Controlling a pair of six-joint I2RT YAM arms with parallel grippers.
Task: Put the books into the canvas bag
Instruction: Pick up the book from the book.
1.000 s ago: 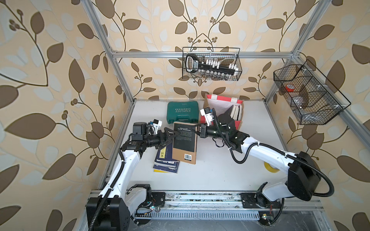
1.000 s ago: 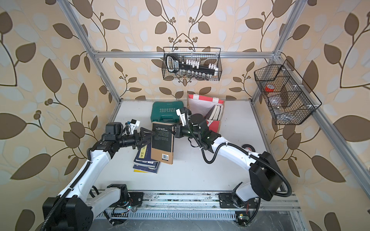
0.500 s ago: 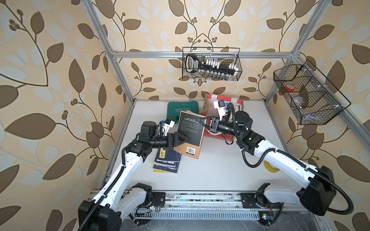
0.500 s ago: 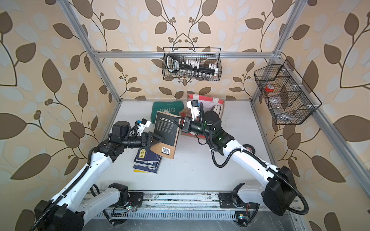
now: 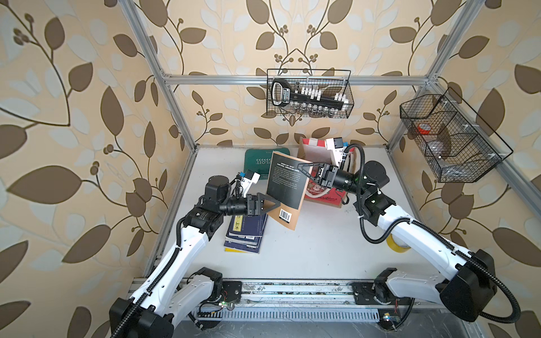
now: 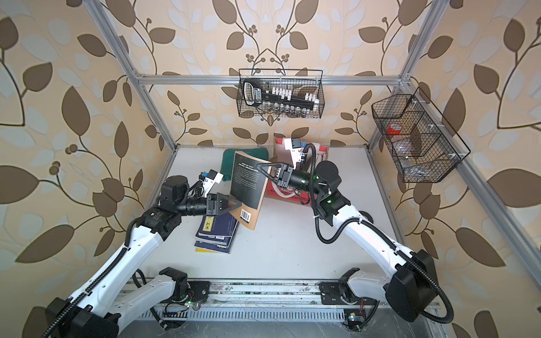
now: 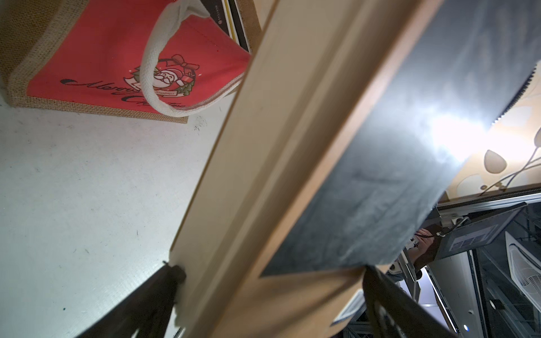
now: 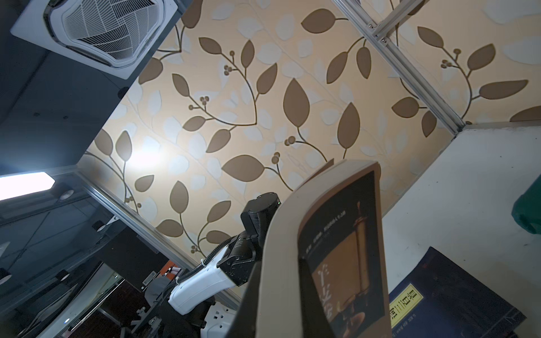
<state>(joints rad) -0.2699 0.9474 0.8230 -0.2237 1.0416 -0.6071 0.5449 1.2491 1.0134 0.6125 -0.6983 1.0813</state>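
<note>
A black-covered book with a tan border (image 5: 285, 181) (image 6: 247, 187) hangs tilted in the air just left of the canvas bag. My right gripper (image 5: 301, 169) (image 6: 259, 168) (image 8: 281, 263) is shut on its upper right edge. At the book's lower left corner my left gripper (image 5: 276, 204) (image 6: 238, 202) (image 7: 270, 269) is open, one finger on each side. The canvas bag (image 5: 322, 196) (image 6: 281, 193) (image 7: 102, 58) stands at the back with its red panel facing forward and book edges (image 7: 234, 23) showing inside. A stack of dark navy books (image 5: 246, 234) (image 6: 215, 234) (image 8: 453, 292) lies on the table under my left gripper.
A green tool case (image 5: 257, 159) (image 6: 227, 164) lies at the back, left of the bag. A yellow tape roll (image 5: 398, 244) sits by my right arm. One black wire basket (image 5: 308, 96) hangs on the back wall, another (image 5: 448, 137) on the right wall.
My right gripper has carried the book up, back and to the right, nearer the bag. My left gripper has followed to the right, still open at the book's lower corner.
</note>
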